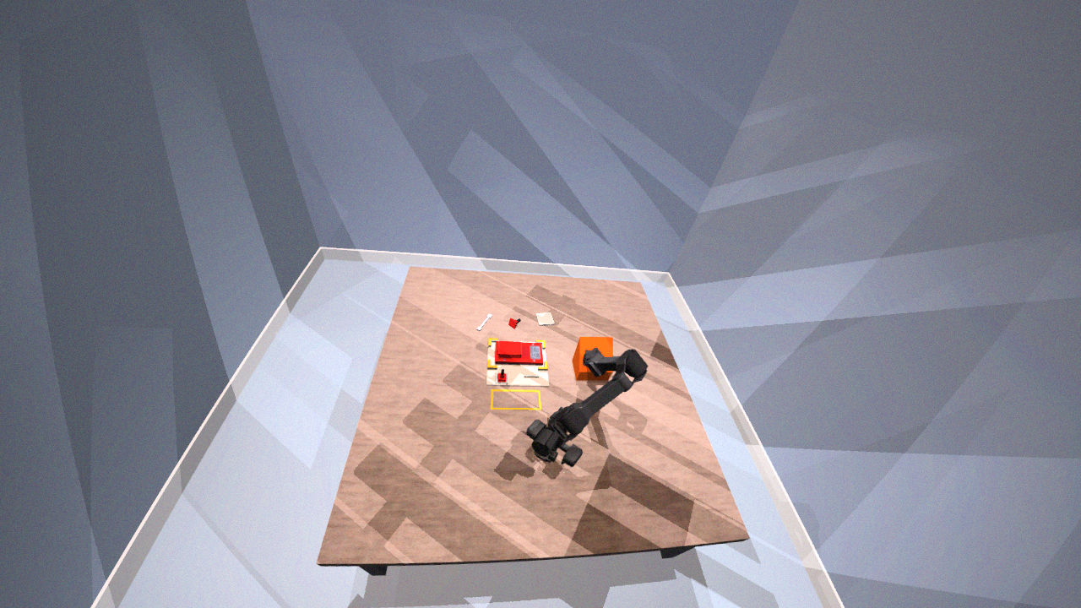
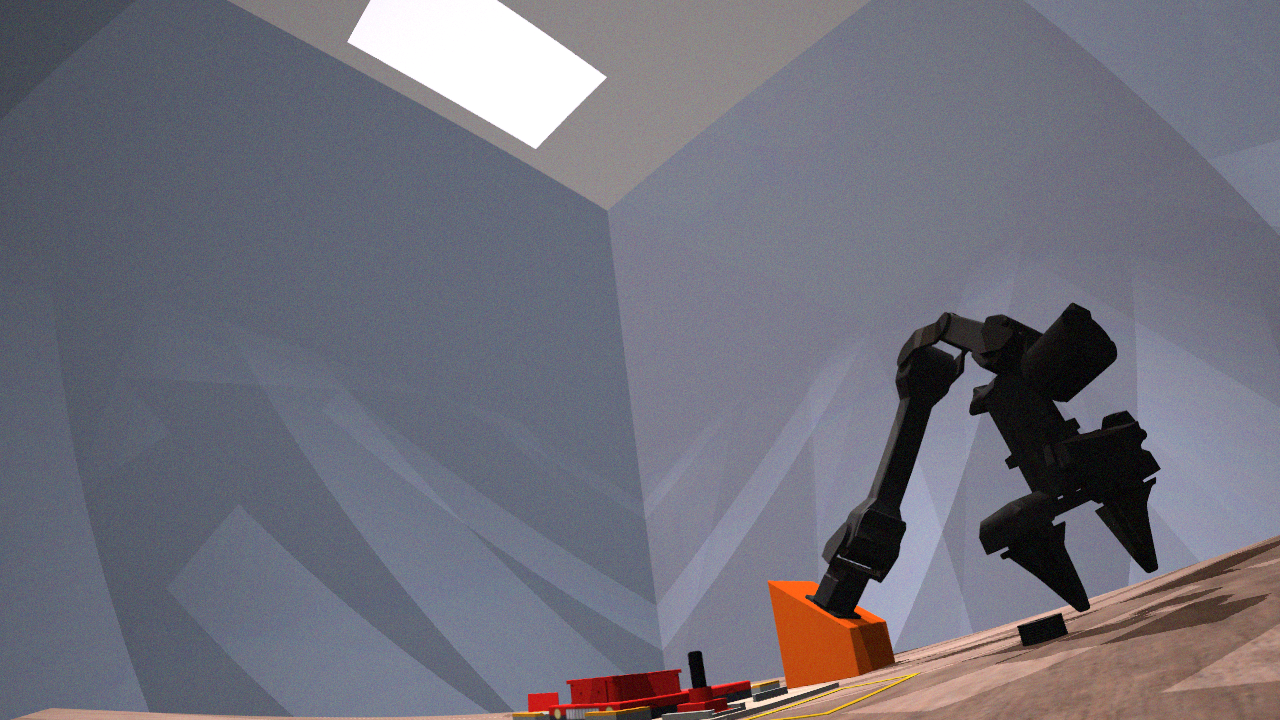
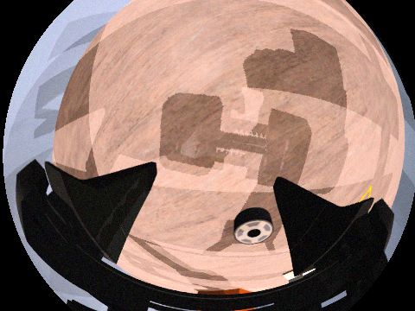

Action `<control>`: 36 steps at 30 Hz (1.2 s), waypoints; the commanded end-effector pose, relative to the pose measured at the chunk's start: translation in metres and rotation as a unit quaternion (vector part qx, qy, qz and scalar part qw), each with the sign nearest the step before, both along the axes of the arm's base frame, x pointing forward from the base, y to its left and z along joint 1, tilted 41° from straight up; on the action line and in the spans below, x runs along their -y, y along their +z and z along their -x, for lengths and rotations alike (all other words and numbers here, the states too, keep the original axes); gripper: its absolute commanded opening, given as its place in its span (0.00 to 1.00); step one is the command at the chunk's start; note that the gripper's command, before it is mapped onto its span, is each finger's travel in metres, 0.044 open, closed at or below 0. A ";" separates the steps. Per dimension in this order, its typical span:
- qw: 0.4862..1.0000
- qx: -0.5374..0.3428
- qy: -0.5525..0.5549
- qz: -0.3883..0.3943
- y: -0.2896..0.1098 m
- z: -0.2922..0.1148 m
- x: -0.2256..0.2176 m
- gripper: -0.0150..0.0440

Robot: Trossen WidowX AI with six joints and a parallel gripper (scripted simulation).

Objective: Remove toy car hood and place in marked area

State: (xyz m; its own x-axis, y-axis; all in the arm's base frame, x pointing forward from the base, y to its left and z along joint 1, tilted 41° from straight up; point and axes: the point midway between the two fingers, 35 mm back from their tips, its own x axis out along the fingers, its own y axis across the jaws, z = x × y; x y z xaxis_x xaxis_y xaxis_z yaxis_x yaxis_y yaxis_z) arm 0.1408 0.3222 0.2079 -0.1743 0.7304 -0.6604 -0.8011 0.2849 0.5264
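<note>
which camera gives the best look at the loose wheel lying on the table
The wrist view: the wheel lies flat between the open gripper fingers, pale hub visible. The exterior view shows only a dark sliver; in the top view the arm hides it.

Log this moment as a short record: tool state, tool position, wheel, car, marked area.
tool state: tool open, holding nothing
tool position: above the table, over the loose wheel, not touching it
wheel: lying flat on the table
car: red toy car on its mat, away from the tool
marked area: yellow rectangle with nothing inside
</note>
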 end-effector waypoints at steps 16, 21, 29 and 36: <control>0.984 -0.052 -0.141 0.094 -0.081 -0.138 0.091 1.00; 0.971 -0.086 -0.189 0.116 -0.104 -0.169 0.131 1.00; 0.952 -0.136 -0.237 0.138 -0.143 -0.201 0.201 1.00; 0.933 -0.183 -0.276 0.143 -0.181 -0.212 0.268 1.00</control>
